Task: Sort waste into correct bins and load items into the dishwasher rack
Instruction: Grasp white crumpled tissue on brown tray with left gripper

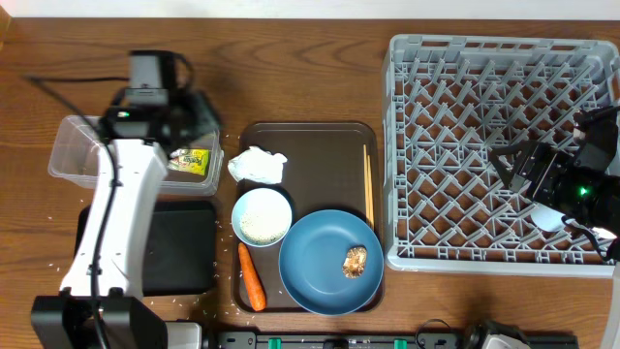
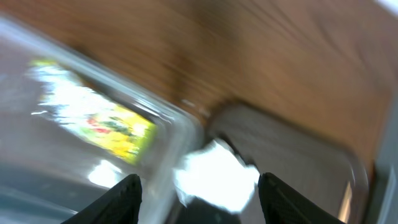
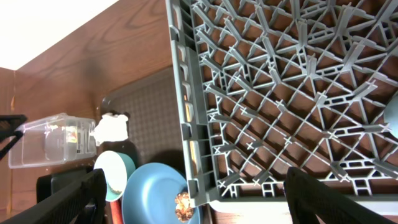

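Note:
The yellow-green wrapper (image 1: 190,161) lies inside the clear tub (image 1: 73,155); it also shows, blurred, in the left wrist view (image 2: 106,127). My left gripper (image 1: 199,124) is open and empty above the tub's right end, with the white napkin (image 2: 214,174) seen between its fingers (image 2: 199,186). The napkin (image 1: 257,165), the white bowl (image 1: 262,215) with rice, the carrot (image 1: 252,276), the chopsticks (image 1: 368,184) and the blue plate (image 1: 325,254) with a brown food lump (image 1: 355,262) sit on the brown tray. My right gripper (image 1: 511,163) is open and empty over the grey rack (image 1: 484,58).
The black tray (image 1: 184,242) lies in front of the clear tub, partly under my left arm. A pale cup (image 1: 547,218) sits in the rack's near right part, partly hidden by my right arm. Loose rice grains are scattered near the black tray.

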`<state>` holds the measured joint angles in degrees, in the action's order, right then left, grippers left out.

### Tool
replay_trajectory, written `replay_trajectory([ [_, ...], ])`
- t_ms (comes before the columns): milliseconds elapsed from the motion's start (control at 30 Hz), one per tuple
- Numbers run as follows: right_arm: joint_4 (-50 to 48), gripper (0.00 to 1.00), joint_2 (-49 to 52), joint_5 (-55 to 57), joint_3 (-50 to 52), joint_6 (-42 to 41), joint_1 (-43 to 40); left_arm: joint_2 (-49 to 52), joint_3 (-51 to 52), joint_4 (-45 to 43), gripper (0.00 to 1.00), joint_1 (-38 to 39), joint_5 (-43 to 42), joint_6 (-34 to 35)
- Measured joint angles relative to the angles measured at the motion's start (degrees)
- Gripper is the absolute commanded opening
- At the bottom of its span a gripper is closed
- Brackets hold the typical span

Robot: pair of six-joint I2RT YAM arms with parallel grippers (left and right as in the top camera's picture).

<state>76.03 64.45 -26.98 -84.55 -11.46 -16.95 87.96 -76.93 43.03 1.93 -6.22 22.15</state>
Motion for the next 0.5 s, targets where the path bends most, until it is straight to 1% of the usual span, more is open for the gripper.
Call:
replay_trajectory([
  [100, 0.0, 0.86, 0.0, 0.02, 0.0, 0.0, 0.0, 0.92, -0.02, 0.63, 0.66, 6.27, 0.02, -5.6],
  [267, 0.02, 0.86, 0.0, 0.02, 0.0, 0.0, 0.0, 5.95, -0.02, 0.66, 0.68, 12.81, 2.21, -9.31],
  [500, 0.61, 0.87, 0.0, 0.0, 0.0, 0.0, 0.0, 17.55, -0.02, -0.46, 0.68, 14.58, 4.07, -10.67],
])
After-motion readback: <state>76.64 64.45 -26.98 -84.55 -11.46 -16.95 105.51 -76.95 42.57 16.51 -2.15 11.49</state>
